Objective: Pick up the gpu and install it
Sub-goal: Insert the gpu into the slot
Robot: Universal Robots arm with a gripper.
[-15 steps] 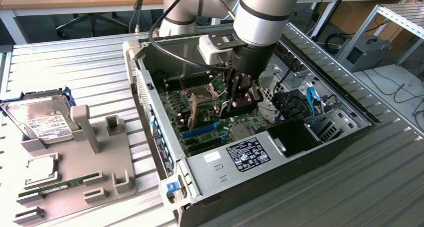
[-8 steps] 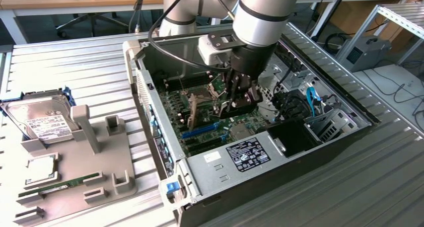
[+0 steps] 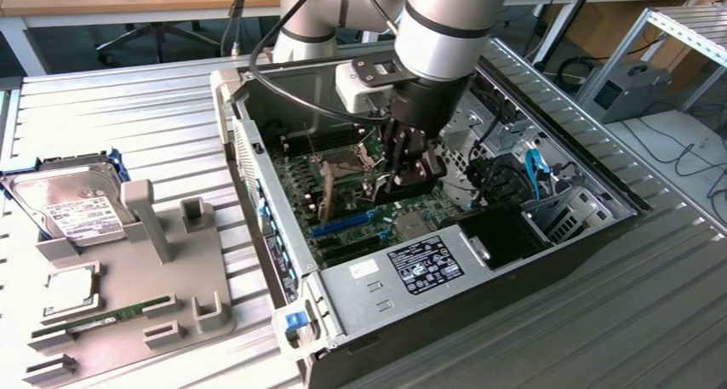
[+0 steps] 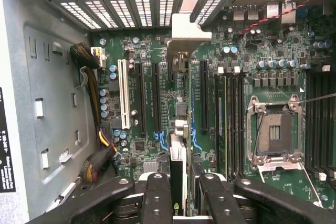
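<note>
Steel case (image 3: 375,278): open computer chassis lying on the ribbed metal table (image 3: 136,117).
Motherboard (image 4: 142,145): green, on the case floor.
Gripper (image 4: 178,195): inside the case, fingers (image 4: 156,198) clamped on the gpu.
Gpu (image 4: 177,174): held on edge, directly above the expansion slots (image 4: 156,98).

One gpu (image 4: 177,182), one hard drive (image 3: 71,206), one computer case (image 3: 477,261).
</note>
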